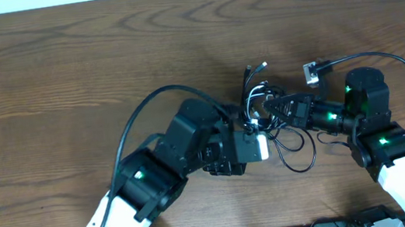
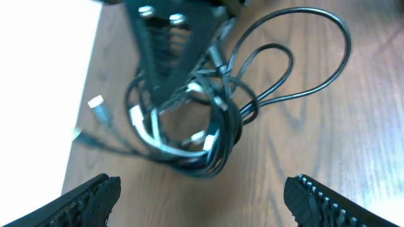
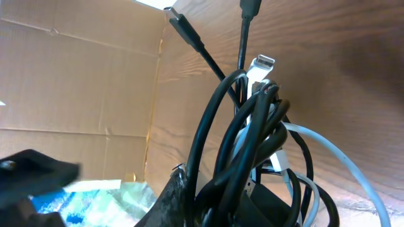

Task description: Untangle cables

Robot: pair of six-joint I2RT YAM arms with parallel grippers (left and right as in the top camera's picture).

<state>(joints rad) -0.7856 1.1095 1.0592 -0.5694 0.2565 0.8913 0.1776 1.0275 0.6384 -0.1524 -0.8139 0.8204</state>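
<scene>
The cables (image 1: pixel 264 105) hang in one tangled bunch above the table's middle, two black cords and a white one, with plug ends pointing to the far side. Black loops (image 1: pixel 295 152) trail toward the near edge. My right gripper (image 1: pixel 277 108) is shut on the bunch from the right. In the right wrist view the cables (image 3: pixel 252 132) wrap round its fingers (image 3: pixel 221 198). My left gripper (image 1: pixel 263 143) is open just near of the bunch, touching nothing. In the left wrist view its jaws (image 2: pixel 202 198) stand wide apart, with the cables (image 2: pixel 196 126) and the right gripper (image 2: pixel 165 44) ahead.
Thick black robot cables arc over both arms; the right one ends in a grey connector (image 1: pixel 312 72). A cardboard wall (image 3: pixel 76 75) stands beyond the table's left side. The wooden table (image 1: pixel 63 69) stretches to the far side and left.
</scene>
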